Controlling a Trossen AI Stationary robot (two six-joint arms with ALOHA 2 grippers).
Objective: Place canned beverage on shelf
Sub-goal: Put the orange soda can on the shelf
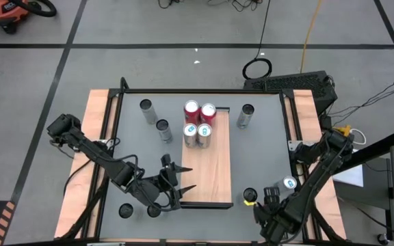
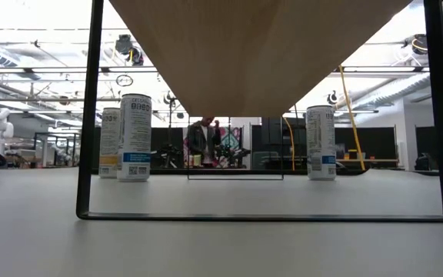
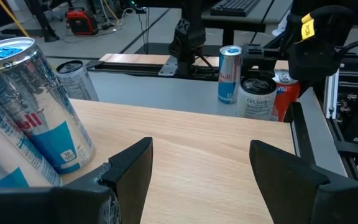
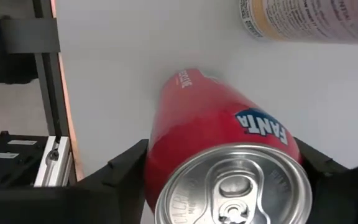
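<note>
four cans [image 1: 198, 124] on one shelf [image 1: 207, 171]

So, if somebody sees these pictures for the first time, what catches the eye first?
Probably the four cans standing together at the far end of the wood-grain shelf in the middle of the grey table. Next, the red Fanta can between the fingers of the right tool, at the table's near right corner. The left tool hovers open over the shelf's near end.

Bare shelf [image 1: 207, 174] board near-side, four cans [image 1: 198, 123] clustered at its far end.
</note>
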